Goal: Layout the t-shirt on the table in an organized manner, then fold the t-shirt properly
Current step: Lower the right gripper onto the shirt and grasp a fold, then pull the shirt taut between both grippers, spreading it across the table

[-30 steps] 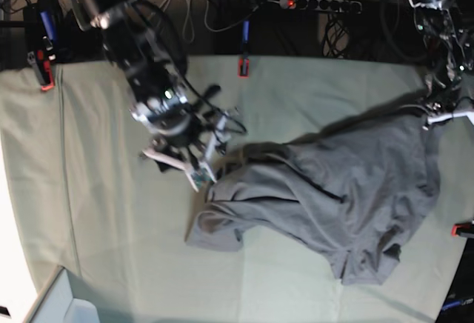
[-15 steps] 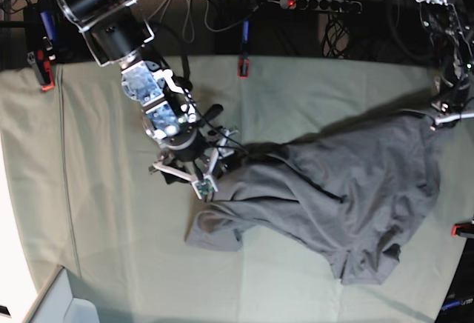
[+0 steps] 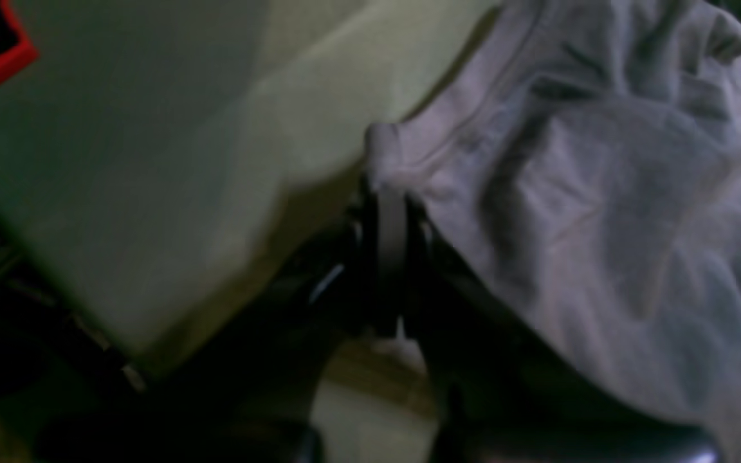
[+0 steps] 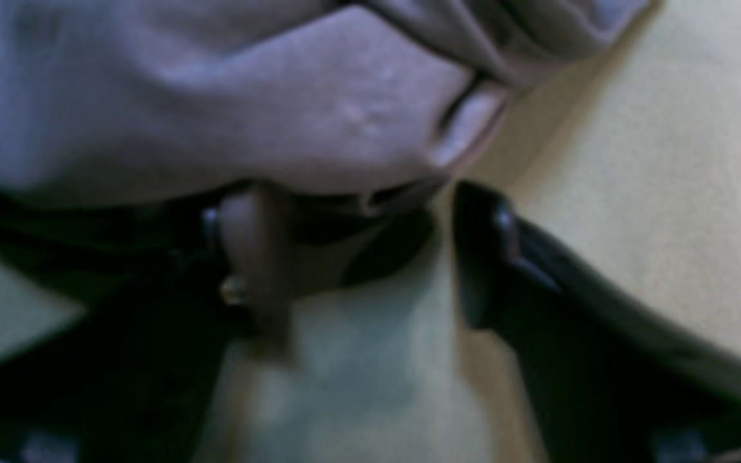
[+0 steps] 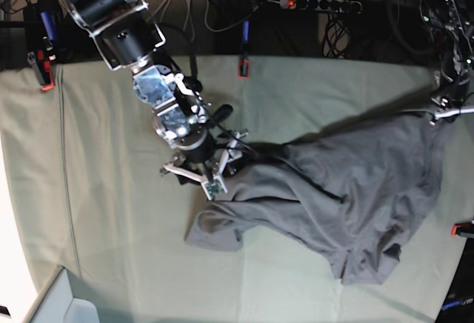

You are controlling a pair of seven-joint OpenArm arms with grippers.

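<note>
The grey t-shirt (image 5: 348,197) lies crumpled on the right half of the table (image 5: 111,212), bunched into folds at its left end. My right gripper (image 5: 212,182) is at that left edge of the shirt. In the right wrist view its jaws stand open (image 4: 364,225), one finger (image 4: 255,244) tucked under the t-shirt (image 4: 216,96), the other finger (image 4: 493,257) on bare cloth. My left gripper (image 5: 442,113) holds the shirt's far right corner. In the left wrist view its fingers (image 3: 390,225) are shut on the hem of the t-shirt (image 3: 602,193).
Red-black clamps (image 5: 243,67) (image 5: 46,78) grip the table's far edge, and another clamp (image 5: 463,228) is at the right edge. A power strip (image 5: 318,2) and cables lie behind the table. A white box (image 5: 63,301) sits at the near left corner.
My right arm has swung right and down until its fingers reach the shirt's left edge, and its jaws have stayed open. The left gripper has kept its hold and place.
</note>
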